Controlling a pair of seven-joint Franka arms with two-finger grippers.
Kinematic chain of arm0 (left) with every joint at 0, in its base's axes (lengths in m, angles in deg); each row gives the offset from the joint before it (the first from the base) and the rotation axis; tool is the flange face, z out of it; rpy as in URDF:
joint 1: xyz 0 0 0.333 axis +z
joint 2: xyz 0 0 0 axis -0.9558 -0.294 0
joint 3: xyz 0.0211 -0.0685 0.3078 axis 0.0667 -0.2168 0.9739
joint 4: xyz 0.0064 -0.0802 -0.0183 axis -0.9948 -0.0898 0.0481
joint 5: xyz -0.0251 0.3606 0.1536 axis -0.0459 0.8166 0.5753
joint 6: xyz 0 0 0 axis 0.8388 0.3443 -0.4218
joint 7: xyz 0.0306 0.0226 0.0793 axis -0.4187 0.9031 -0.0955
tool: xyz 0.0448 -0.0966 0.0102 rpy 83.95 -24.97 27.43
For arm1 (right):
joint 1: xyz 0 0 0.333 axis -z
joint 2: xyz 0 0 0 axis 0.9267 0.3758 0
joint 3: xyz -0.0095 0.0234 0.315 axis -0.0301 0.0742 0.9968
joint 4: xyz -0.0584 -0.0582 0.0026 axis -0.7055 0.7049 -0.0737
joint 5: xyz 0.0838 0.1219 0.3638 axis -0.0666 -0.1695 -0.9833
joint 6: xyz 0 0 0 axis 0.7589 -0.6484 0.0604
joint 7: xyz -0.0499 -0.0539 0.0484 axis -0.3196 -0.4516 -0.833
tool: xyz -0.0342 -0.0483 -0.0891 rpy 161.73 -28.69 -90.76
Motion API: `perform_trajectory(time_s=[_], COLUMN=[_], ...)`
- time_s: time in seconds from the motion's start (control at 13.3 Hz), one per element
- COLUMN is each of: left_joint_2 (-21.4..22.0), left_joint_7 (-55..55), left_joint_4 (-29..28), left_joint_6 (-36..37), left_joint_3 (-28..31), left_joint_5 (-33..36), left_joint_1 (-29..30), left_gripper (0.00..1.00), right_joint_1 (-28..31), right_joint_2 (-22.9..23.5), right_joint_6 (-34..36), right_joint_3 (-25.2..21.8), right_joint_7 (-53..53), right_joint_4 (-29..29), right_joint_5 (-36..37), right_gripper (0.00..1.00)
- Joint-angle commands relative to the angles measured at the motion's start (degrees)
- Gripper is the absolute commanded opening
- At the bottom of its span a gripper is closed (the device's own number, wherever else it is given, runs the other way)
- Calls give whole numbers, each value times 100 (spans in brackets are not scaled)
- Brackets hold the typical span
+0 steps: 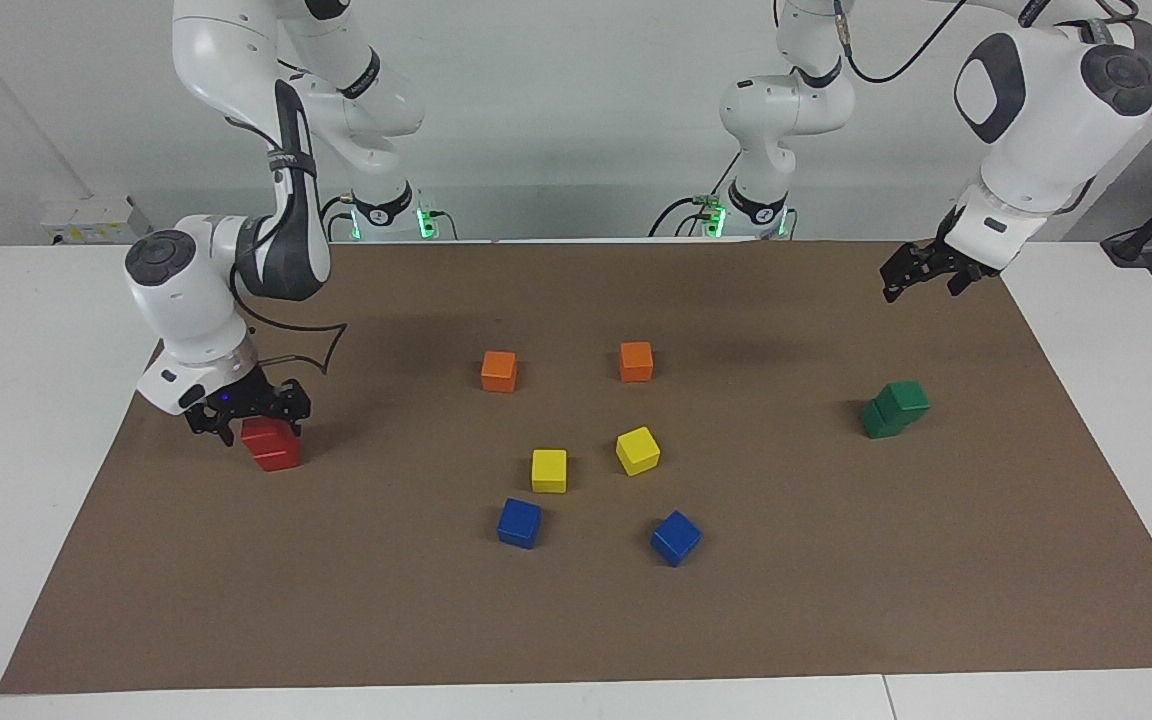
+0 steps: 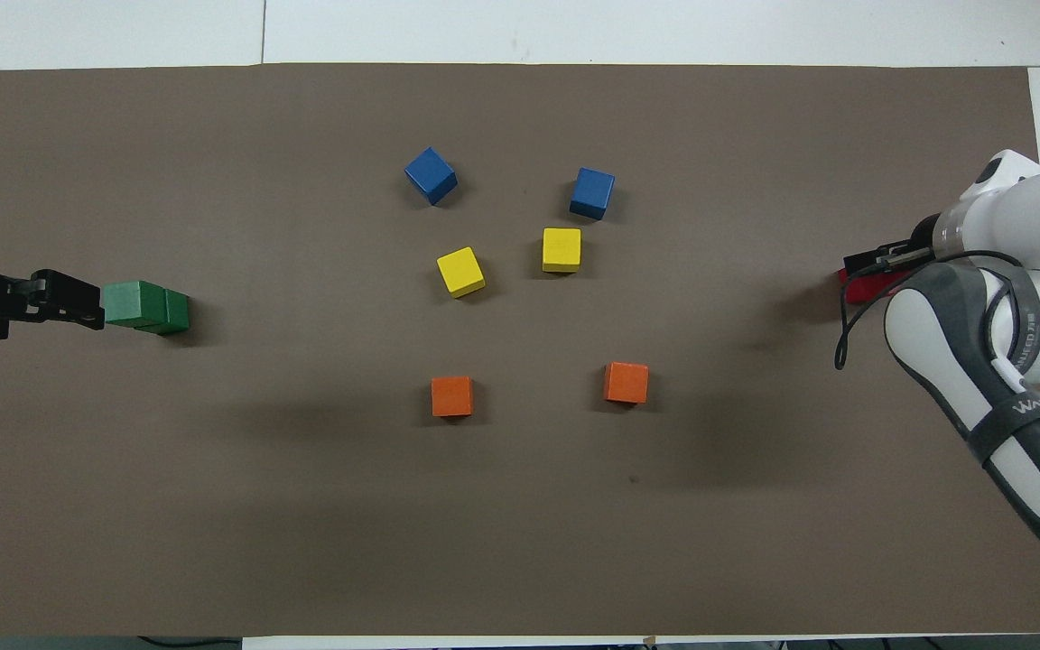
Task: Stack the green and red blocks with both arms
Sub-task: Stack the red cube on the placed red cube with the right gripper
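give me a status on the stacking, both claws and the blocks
Left claw open, raised clear of green stack. Right claw open, low around top of red stack. Nothing in the way.

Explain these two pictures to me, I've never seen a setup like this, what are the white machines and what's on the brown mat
They are two white robot arms with small black two-finger grippers. One picture faces them across the table; the other looks down from above their end. On the brown mat lie two orange cubes, two yellow cubes and two blue cubes. The green blocks already form a slightly crooked stack. The right gripper, open, sits at the top of the red blocks, also stacked. The left gripper hangs open in the air, holding nothing.
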Motion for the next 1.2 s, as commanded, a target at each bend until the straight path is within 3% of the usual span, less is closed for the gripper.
perform_trajectory(time_s=[0.0,0.15,0.53,0.75,0.98,1.13], left_joint_2=[-125,-265,-354,-284,-301,-292], left_joint_7=[-42,-77,-77,-86,-25,-24], left_joint_4=[425,873,999,849,875,875], left_joint_6=[347,735,675,640,649,648], left_joint_3=[81,28,37,37,46,54], left_joint_5=[61,105,35,35,35,35], left_joint_1=[-111,-111,-129,-155,-155,-155], left_gripper=[100,100,100,100,100,100], right_joint_1=[-192,-290,-290,-281,-202,-202], right_joint_2=[-206,-451,-1471,-1551,-1587,-1683], right_joint_6=[354,1142,2524,3797,4467,4626], right_joint_3=[52,52,52,52,43,-44], right_joint_7=[300,362,363,380,459,538], right_joint_4=[147,489,815,1631,2098,2108], right_joint_5=[-109,-101,-92,-101,-127,-232], right_gripper=[100,100,100,100,100,100])
